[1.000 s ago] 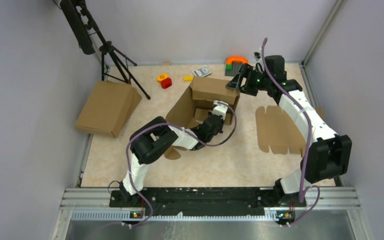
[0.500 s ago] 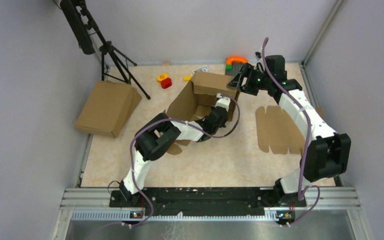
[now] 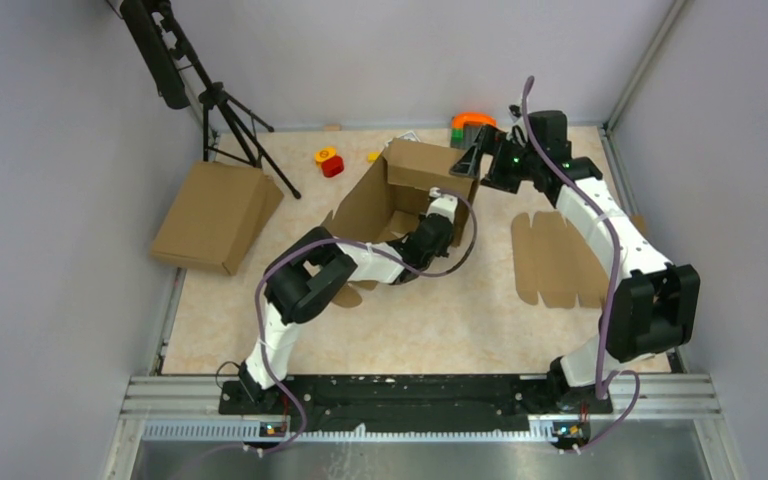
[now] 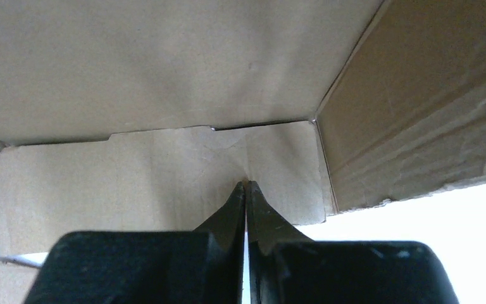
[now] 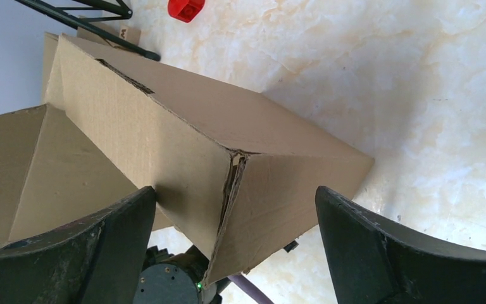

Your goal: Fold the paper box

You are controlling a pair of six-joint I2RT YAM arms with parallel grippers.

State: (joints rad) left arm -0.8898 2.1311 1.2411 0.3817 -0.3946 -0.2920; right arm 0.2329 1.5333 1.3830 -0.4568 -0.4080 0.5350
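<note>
Left gripper (image 4: 245,190), fingers pressed together, sits inside the half-folded paper box (image 3: 415,170); right gripper (image 5: 234,190), fingers wide apart, straddles its right corner.

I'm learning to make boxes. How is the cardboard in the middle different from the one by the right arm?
The paper box has walls standing up; the flat blank lies level. The left end effector is inside the paper box; no end effector is at the flat blank. Both are plain brown cardboard.
</note>
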